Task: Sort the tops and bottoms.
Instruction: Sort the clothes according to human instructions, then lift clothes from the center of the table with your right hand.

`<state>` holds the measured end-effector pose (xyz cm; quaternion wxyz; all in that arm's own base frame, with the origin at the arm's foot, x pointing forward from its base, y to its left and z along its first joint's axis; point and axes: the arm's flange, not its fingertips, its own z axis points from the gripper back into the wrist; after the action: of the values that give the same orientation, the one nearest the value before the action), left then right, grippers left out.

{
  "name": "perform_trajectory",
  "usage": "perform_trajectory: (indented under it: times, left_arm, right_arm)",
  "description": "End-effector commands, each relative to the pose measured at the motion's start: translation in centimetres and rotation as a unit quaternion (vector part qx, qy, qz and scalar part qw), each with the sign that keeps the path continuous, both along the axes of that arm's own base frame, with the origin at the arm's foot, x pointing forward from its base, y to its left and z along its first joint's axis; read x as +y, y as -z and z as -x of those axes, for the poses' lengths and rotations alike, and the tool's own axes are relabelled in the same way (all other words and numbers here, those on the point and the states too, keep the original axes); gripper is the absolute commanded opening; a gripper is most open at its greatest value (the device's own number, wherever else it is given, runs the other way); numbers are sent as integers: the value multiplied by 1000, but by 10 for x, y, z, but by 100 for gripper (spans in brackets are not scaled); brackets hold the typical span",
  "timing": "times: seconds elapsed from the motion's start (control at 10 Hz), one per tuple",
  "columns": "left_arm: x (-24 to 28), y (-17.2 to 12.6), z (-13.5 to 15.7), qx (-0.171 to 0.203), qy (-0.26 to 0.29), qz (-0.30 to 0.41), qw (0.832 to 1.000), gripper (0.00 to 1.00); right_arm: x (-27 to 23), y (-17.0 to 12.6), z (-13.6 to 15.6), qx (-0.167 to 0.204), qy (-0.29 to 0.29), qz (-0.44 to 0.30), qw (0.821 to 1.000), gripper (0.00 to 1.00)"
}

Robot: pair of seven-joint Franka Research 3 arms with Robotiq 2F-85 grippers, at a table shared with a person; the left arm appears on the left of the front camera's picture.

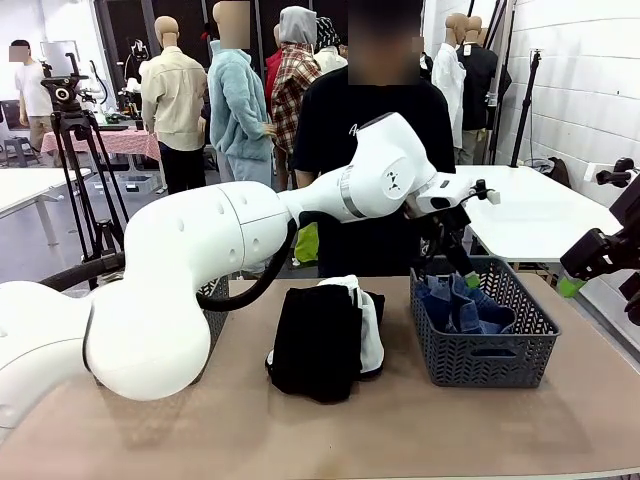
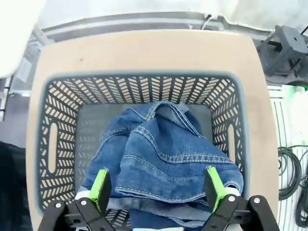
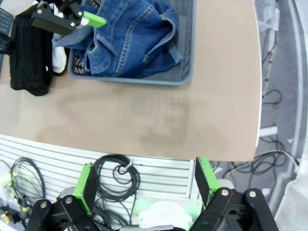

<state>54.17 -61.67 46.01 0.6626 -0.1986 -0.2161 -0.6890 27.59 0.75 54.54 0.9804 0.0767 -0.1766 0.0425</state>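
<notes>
The left hand is spread wide at the bottom of the left wrist view. Its green fingers stand either side of the blue denim piece, which lies crumpled in the grey basket. In the centre of the front view, the black pieces and the white piece are piled on the table. The right hand, also spread, hangs beyond the table's edge over cables.

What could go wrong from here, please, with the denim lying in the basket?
The open left tool straddles the denim closely, so a fold might snag on a pad when it lifts out of the basket. The white piece is bundled with the black clothes, so grabbing one may drag another.
</notes>
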Motion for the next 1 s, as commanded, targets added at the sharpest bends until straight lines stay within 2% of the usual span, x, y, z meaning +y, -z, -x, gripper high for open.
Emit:
perform_trajectory:
  times: [0.0,0.1,0.9]
  left_arm:
    - [-83,-30,-78,18,-21,7,1000,100]
    - [0,0,0,0,0,0,1000,100]
    - [0,0,0,0,0,0,1000,100]
  right_arm:
    - [0,0,-1,-1,-4,-4,1000,100]
    - [0,0,-1,-1,-4,-4,1000,100]
    - [0,0,-1,-1,-4,-4,1000,100]
